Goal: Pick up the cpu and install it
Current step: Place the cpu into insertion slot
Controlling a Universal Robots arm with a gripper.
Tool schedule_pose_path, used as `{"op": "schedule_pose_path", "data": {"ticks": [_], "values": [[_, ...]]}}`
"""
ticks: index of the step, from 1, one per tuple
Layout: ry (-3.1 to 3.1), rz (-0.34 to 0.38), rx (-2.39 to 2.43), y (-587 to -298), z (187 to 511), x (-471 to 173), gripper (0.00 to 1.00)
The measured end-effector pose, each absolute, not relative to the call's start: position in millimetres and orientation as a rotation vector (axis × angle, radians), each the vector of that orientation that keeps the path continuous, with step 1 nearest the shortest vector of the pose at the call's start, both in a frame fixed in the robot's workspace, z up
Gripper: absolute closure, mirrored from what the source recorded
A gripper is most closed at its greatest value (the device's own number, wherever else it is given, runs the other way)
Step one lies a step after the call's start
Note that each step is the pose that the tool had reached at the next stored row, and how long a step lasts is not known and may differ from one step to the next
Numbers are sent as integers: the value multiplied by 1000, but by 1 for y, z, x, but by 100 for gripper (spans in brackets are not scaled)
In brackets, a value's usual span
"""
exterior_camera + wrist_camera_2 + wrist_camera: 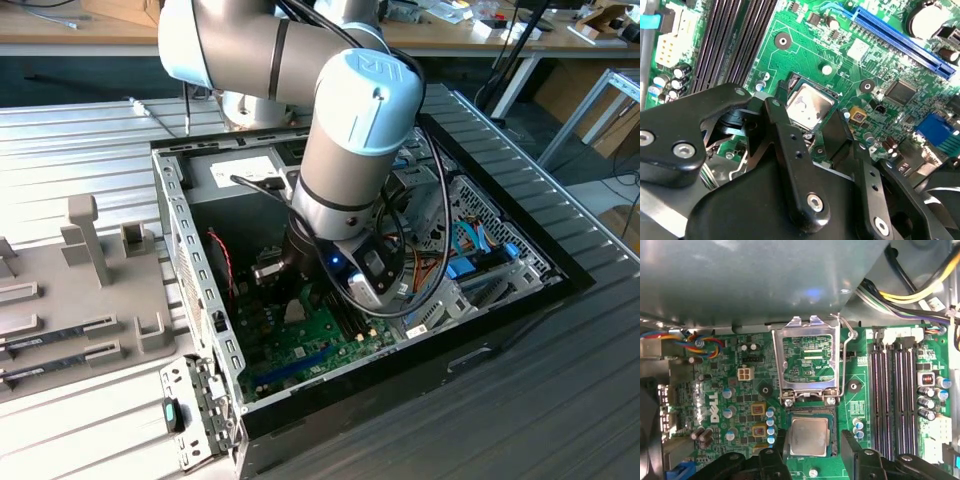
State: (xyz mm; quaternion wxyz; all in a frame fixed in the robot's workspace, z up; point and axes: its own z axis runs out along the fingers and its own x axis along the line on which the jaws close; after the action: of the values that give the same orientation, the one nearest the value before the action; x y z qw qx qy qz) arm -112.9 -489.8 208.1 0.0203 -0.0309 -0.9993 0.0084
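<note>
Gripper (814, 437): spread wide, straddling the cpu (810, 436).
Cpu: flat in socket (810, 413); we verify corners seat level.
Load plate (807, 360): raised.

The cpu (810, 436) shows dull, smudged silver metal — the end effector (813, 444), smooth matt black.

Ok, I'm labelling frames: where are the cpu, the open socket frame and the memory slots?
cpu (810, 436): first wrist view, centre of silver top.
socket frame (778, 362): first wrist view, a side rail.
memory slots (880, 400): first wrist view, middle of one slot.
</note>
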Motion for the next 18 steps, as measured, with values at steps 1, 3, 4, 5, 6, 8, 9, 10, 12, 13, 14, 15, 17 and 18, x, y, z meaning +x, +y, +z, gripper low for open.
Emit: {"op": "schedule_pose_path", "data": {"ticks": [1, 3, 4, 5, 6, 8, 9, 10, 12, 13, 14, 15, 17, 18], "values": [[-3099, 26, -100, -490, 208, -113, 45], [-3099, 26, -100, -489, 208, -113, 45], [-3099, 25, -100, -489, 208, -114, 45], [-3099, 25, -99, -488, 207, -114, 45], [-3099, 26, -99, -487, 206, -115, 45], [-3099, 26, -99, -486, 205, -115, 45], [-3099, 26, -99, -486, 205, -115, 45], [-3099, 26, -100, -486, 205, -115, 45], [-3099, 26, -99, -486, 204, -117, 45], [-3099, 26, -99, -486, 204, -118, 45], [-3099, 26, -99, -486, 204, -118, 45], [-3099, 26, -99, -486, 204, -118, 45], [-3099, 26, -99, -486, 204, -118, 45], [-3099, 26, -99, -486, 204, -118, 45]]}}
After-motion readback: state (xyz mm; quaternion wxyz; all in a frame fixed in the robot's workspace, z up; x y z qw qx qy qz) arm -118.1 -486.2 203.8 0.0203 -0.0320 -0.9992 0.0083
